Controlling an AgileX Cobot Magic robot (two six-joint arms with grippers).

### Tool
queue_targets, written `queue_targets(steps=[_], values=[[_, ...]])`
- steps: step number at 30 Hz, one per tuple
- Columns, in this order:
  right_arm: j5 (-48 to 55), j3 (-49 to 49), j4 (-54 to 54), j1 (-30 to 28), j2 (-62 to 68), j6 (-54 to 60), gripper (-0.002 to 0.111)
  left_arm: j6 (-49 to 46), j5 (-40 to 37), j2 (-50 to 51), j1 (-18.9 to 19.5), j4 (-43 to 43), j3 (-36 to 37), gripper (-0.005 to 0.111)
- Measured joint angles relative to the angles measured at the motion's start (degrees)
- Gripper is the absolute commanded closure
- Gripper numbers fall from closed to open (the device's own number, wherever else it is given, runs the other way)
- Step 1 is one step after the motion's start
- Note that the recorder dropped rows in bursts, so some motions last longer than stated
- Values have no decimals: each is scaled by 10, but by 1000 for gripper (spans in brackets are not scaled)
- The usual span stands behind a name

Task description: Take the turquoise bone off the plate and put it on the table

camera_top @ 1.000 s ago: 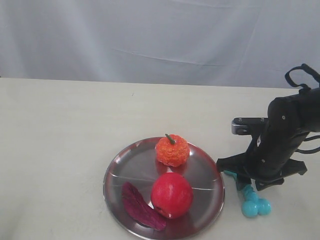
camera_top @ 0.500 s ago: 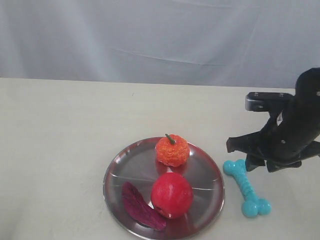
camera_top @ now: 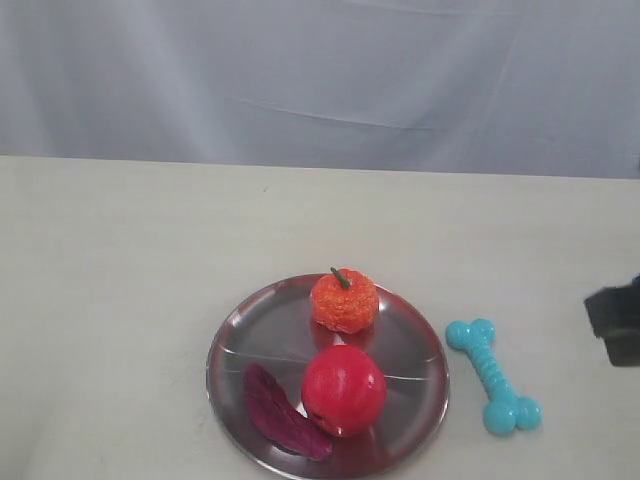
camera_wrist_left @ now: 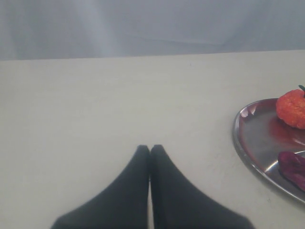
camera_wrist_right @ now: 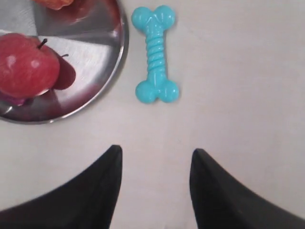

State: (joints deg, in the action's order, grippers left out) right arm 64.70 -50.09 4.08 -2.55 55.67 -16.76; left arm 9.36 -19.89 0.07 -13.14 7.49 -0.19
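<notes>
The bone (camera_top: pixel 493 375) lies flat on the table (camera_top: pixel 130 260), off the plate (camera_top: pixel 228 345) and just beside its rim at 3 o'clock in the exterior view, with a thin strip of tabletop between them. Its long axis runs from about 11 to 5 o'clock. Nothing touches it.

The right claw (camera_wrist_right: pixel 156 157) hangs above bare table near the bone, its two fingers (camera_wrist_right: pixel 112 164) spread wide apart and empty. The bone sits beyond the fingertips, not between them. In the exterior view only a dark piece of the right arm (camera_top: pixel 620 322) shows, at the frame's edge, at the bone's 3 o'clock and well apart from it.

The left claw (camera_wrist_left: pixel 150 149) is closed on nothing, its tips pressed together over bare table. The plate's rim shows off to one side of it.

Three things sit on the plate: an orange (camera_top: pixel 344 301) at 12 o'clock, an apple (camera_top: pixel 343 389) toward 5 o'clock, and a dark purple slice (camera_top: pixel 283 412) at 7 o'clock, its end tucked against the apple.
</notes>
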Motion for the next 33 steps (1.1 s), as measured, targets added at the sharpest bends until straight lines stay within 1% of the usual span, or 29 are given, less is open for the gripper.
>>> queue_targets(steps=[2, 3, 4, 6, 7, 8, 14, 20, 26, 29, 33], values=[[11, 30, -5, 22, -71, -2, 65, 0, 0, 0, 0, 0, 0, 107], [17, 47, -10, 33, -103, -6, 66, 0, 0, 0, 0, 0, 0, 107], [24, 65, -17, 45, -145, -11, 70, 0, 0, 0, 0, 0, 0, 107], [31, 86, -22, 59, -211, -13, 88, 0, 0, 0, 0, 0, 0, 107], [32, 93, -25, 63, -237, -13, 101, 0, 0, 0, 0, 0, 0, 107], [32, 98, -30, 64, -266, -14, 109, 0, 0, 0, 0, 0, 0, 107], [4, 99, -41, 64, -316, -13, 109, 0, 0, 0, 0, 0, 0, 107], [-1, 99, -32, 64, -323, -12, 109, 0, 0, 0, 0, 0, 0, 107], [-39, 99, -32, 64, -323, -10, 109, 0, 0, 0, 0, 0, 0, 107], [-86, 100, -31, 64, -323, -9, 109, 0, 0, 0, 0, 0, 0, 107], [-176, 105, -34, 59, -334, -4, 109, 0, 0, 0, 0, 0, 0, 107]])
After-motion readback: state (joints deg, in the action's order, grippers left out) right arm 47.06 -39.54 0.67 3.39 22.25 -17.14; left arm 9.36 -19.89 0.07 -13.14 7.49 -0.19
